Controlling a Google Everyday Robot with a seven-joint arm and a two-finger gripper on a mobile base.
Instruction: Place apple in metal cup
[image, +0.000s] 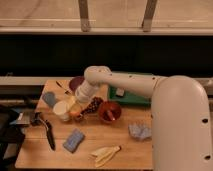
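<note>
My gripper (75, 106) reaches down from the cream arm at the left-middle of the wooden table (120, 147). It hangs right beside the white cup (61, 111). A small yellow-orange shape, apparently the apple (76, 116), shows at the gripper's tip, partly hidden by it. I cannot tell whether it is held or resting on the table. A short grey cup-like thing, apparently the metal cup (50, 99), stands left of the gripper, behind the white cup.
A purple bowl (76, 82) sits behind the gripper and a dark lumpy object (93, 105) to its right. Further right are a red bowl (109, 111) and a green tray (131, 96). In front lie a blue sponge (74, 141), a banana peel (105, 154), crumpled grey material (140, 131) and a black tool (47, 132).
</note>
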